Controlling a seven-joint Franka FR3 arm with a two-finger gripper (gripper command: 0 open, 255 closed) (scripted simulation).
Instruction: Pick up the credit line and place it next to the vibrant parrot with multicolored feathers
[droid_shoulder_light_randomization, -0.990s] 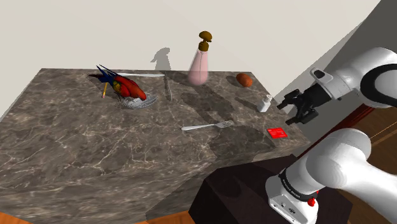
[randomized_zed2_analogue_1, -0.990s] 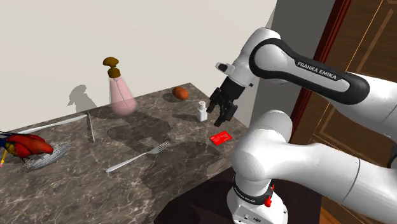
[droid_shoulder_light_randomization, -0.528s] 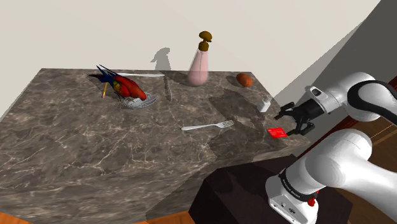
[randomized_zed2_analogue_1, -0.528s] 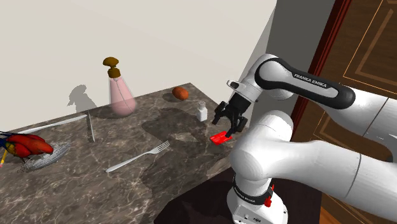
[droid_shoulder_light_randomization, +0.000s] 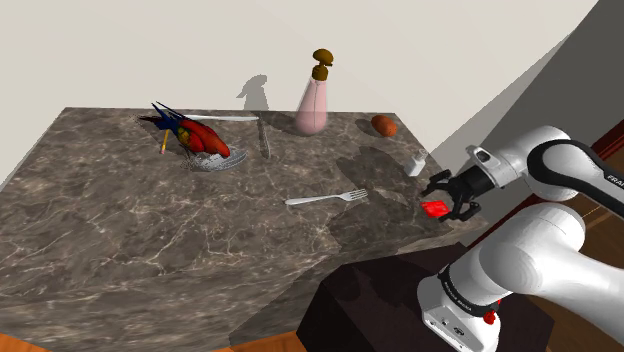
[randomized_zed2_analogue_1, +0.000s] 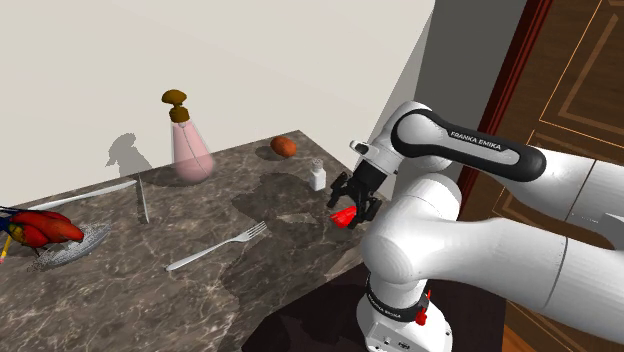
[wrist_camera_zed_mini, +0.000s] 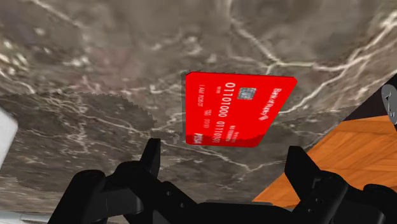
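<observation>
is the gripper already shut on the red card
No, the gripper's fingers stand wide apart, and the red card lies on the marble top ahead of them, untouched.

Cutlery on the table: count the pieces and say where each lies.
3. The fork lies in the middle; a grey piece and a white piece lie at the back, between the parrot and the bottle.

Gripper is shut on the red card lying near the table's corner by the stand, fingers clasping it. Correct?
No. The gripper is open: the wrist view shows its fingers apart, clear of the red card, which lies flat on the table near the corner by the stand.
</observation>
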